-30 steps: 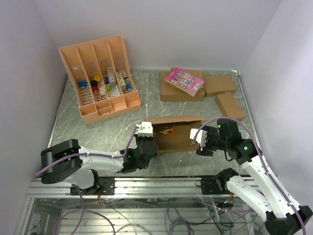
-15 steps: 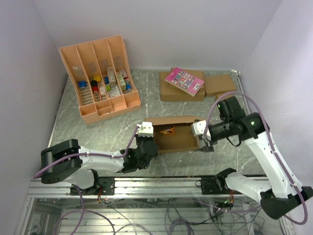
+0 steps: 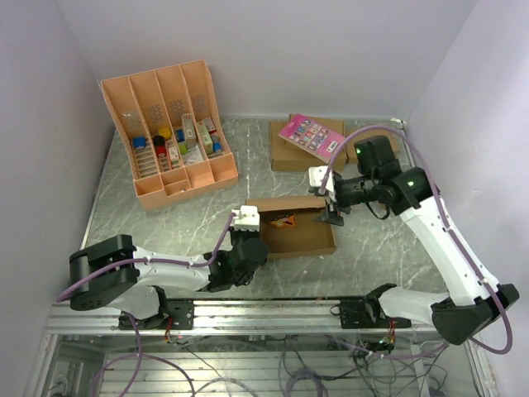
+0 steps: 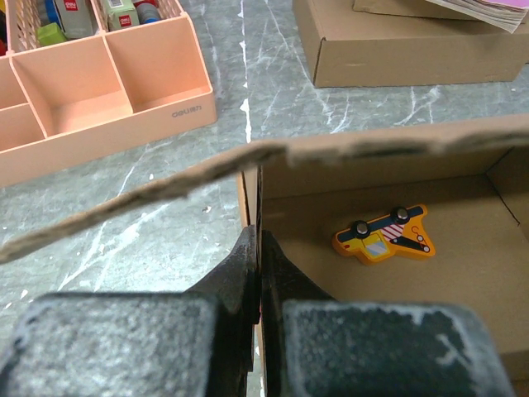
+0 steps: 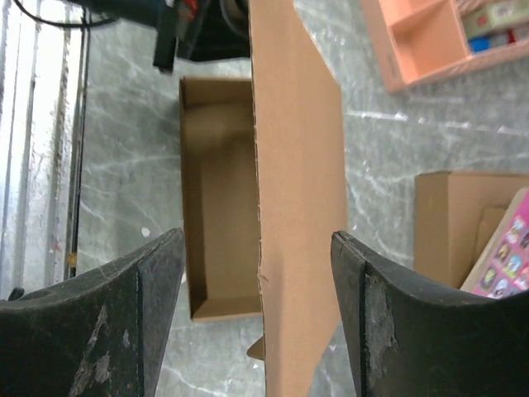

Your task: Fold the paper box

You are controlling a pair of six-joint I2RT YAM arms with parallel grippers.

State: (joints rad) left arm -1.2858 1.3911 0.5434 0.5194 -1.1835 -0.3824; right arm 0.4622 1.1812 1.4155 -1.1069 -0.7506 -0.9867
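The paper box is an open brown cardboard tray in the middle of the table, with its lid flap raised along the far side. A yellow toy vehicle lies inside it and shows from above too. My left gripper is shut on the box's left wall, one finger on each side. My right gripper is open above the box's far right corner. In the right wrist view the lid flap and the box's inside lie between my right gripper's spread fingers, untouched.
An orange-tan compartment tray with small items stands at the back left. Smaller ready-made brown boxes lie at the back right, one beside them, with a pink booklet on top.
My right arm has risen from the box's right end and swung toward the far side, now hovering over the lid flap's right end. The left gripper has stayed clamped on the left wall.
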